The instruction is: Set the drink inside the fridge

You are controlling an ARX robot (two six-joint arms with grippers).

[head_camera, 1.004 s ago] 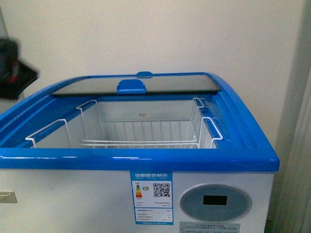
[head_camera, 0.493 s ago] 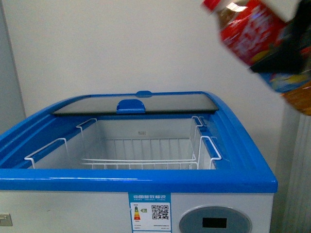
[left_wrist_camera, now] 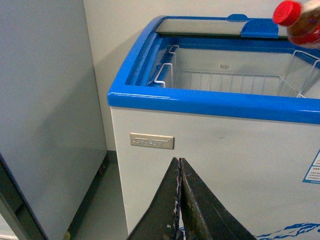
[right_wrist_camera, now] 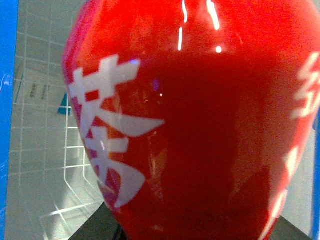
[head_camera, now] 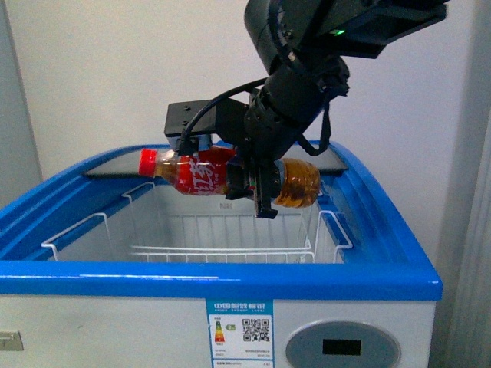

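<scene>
The right arm's gripper [head_camera: 257, 184] holds the drink bottle [head_camera: 230, 174] sideways above the open fridge [head_camera: 230, 280], jaws pinching it around the middle, red cap [head_camera: 147, 162] pointing toward the robot's left. The bottle hangs over the white wire basket [head_camera: 199, 249], clear of it. This looks like the carry-over step nearly finished; what remains is lowering and letting go.

I'd say the next move calls for a straight descent into the basket, keeping the bottle level so neither end catches a wire edge. The glass lid [head_camera: 115, 165] is slid to the back, so the opening is wide. The blue rim [head_camera: 383, 230] on the right sits near the arm's elbow side; the basket handles stand up along both sides.

The left gripper [left_wrist_camera: 180, 200] waits low in front of the fridge, jaws pressed together, empty.
</scene>
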